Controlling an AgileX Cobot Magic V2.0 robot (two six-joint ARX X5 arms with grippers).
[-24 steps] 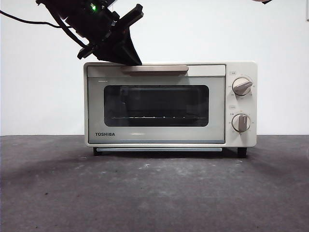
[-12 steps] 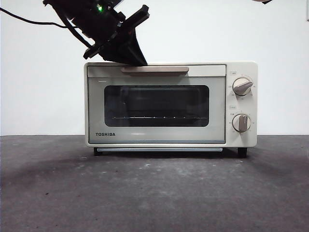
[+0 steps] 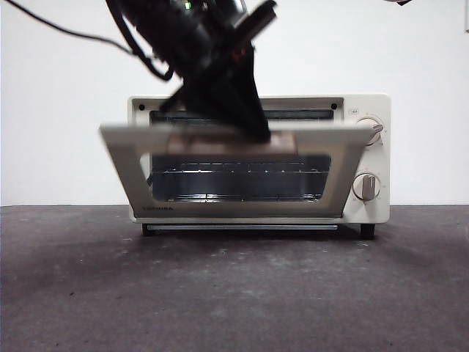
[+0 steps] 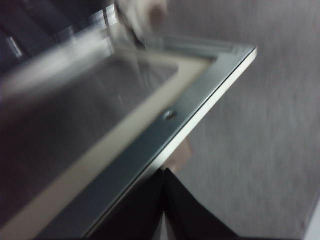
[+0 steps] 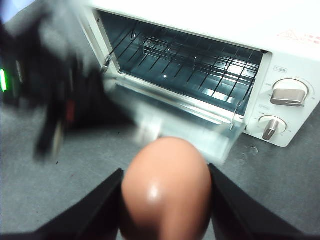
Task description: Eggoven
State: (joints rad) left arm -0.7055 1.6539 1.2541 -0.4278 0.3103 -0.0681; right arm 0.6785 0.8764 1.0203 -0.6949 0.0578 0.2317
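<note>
1. The toaster oven (image 3: 366, 147) is seen standing on the dark bench (image 3: 234, 293), at the centre of the front view; its door (image 3: 117, 147) is tilted outward, partly lowered and blurred.
2. The left pincer (image 3: 253, 125) is seen reaching down from the top of the front view, its tips at the tan handle (image 3: 286, 144) on the door's upper edge. In the left wrist view the two jaws are pressed close together at the bottom centre of the picture, just under the door's edge; a hook or a pinch on the handle cannot be told apart through the blur.
3. The egg (image 5: 165, 192) is held in the right pincer (image 5: 165, 200), at the bottom centre of the right wrist view, with a jaw against each side. It is kept in front of the oven and apart from it.
4. The wire rack (image 5: 190, 65) is exposed in the cavity, at the upper middle of that view, and nothing is seen on it.
5. Progress is judged to be early to middle: the door is partly opened. Full lowering of the door, placing of the egg inside and, presumably, closing are left.
</note>
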